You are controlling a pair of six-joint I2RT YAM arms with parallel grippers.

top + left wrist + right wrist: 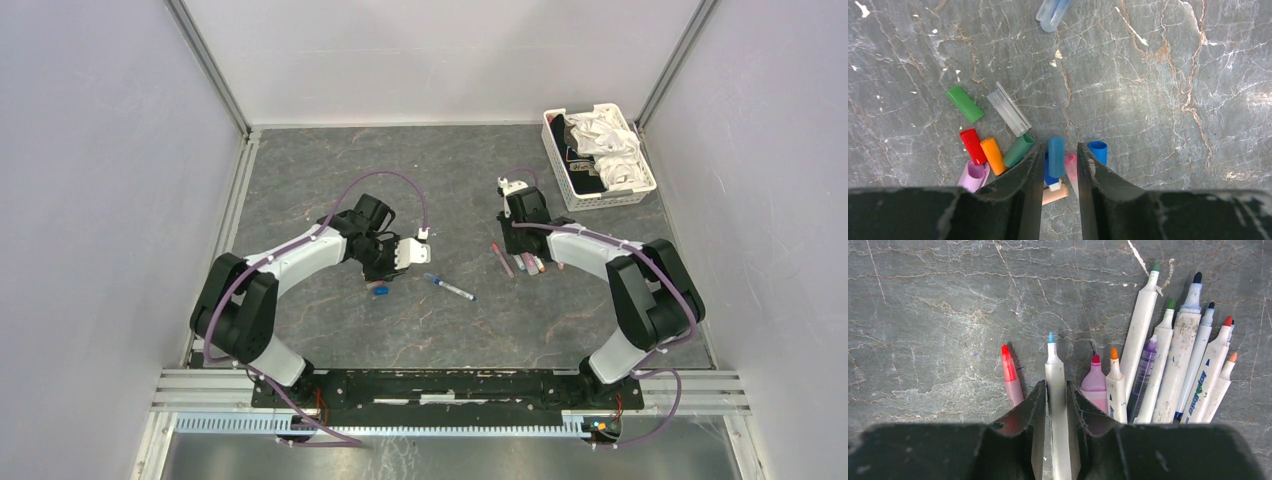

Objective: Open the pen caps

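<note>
The left hand (pixel 1059 150) is seen with its fingers slightly parted over the marbled bench (pixel 1158 75) and nothing gripped. A blue cap (pixel 1056 156) lies loose in the gap between them. The other pen caps (pixel 993 156), in green, red, orange, lilac, pink and clear, are strewn across the lower left and centre of the left wrist frame, touching or just beside one another. The right hand (pixel 1055 386) is slightly open around a white pen (pixel 1054 365) with a bared blue tip. Uncapped pens (pixel 1175 365) are fanned at the right of the right wrist frame. A white basket (pixel 612 200) is pictured at the upper right of the overhead frame.
</note>
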